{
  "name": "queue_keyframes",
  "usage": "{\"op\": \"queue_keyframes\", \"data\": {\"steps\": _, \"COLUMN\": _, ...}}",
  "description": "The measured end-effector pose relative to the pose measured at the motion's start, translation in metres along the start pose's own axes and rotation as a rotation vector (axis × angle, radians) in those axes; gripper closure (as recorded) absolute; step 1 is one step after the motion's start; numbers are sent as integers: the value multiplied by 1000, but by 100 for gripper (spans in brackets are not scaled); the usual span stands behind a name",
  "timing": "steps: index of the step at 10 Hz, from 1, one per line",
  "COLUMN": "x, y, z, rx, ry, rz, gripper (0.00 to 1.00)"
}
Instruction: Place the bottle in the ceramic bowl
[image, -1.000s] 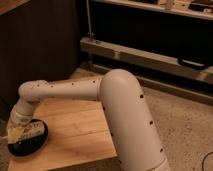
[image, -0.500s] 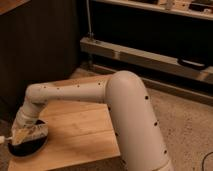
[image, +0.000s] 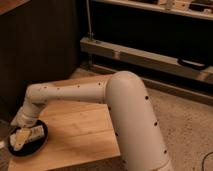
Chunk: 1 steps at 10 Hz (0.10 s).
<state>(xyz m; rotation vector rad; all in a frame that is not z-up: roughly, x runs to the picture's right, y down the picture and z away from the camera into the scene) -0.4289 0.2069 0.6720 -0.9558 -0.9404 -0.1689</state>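
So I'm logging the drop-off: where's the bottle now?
Lower left of the camera view: the bottle lies in the ceramic bowl, with the gripper over it.

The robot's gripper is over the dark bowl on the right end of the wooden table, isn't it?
Not quite. The ceramic bowl sits at the left end of the wooden table, not the right, as the camera view shows. The rest holds: the gripper is over the bowl, with the bottle beside it inside the bowl's rim.
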Motion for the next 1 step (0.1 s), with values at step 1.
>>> {"op": "queue_keyframes", "data": {"steps": 1, "x": 0, "y": 0, "z": 0, "rx": 1, "ry": 0, "rz": 1, "gripper": 20}}
